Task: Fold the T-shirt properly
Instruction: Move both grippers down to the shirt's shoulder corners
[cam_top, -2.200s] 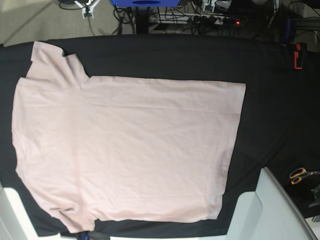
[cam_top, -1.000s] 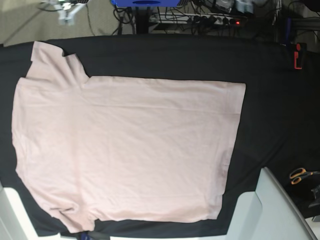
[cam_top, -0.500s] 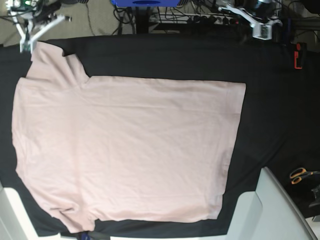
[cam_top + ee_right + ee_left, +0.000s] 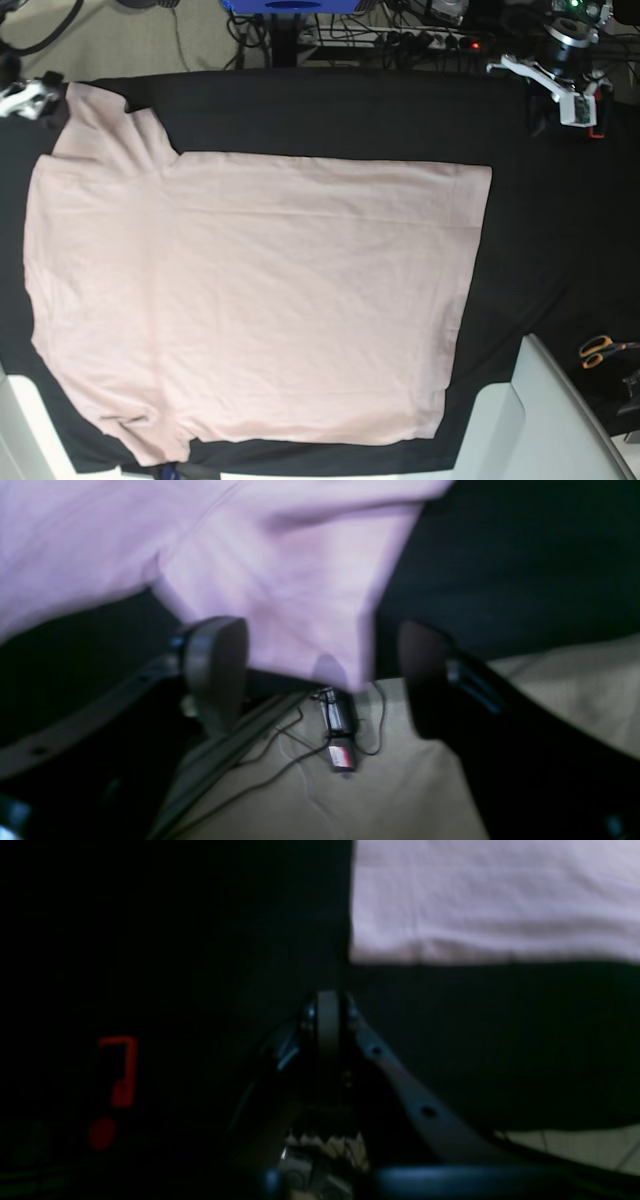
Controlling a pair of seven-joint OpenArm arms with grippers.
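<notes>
Black tablecloth (image 4: 560,220) covers the whole work surface, cables and floor beyond its far edge. Left gripper (image 4: 327,1012) — jaws pressed together, hovering off the hem corner; right gripper (image 4: 320,675) — jaws spread wide, straddling a sleeve edge. T-shirt (image 4: 250,300) — pale pink, spread flat, lightly creased, sleeves at one end.

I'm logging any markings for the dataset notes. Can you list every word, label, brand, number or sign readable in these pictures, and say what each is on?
No text can be read.
T-shirt: plain pink, no print or tag visible.
Small device on the floor, right wrist view: a red and white label, too blurred to read.
Red shape in the dark, left wrist view: looks like a clip or bracket, not a character.
Black tablecloth: no markings.
</notes>
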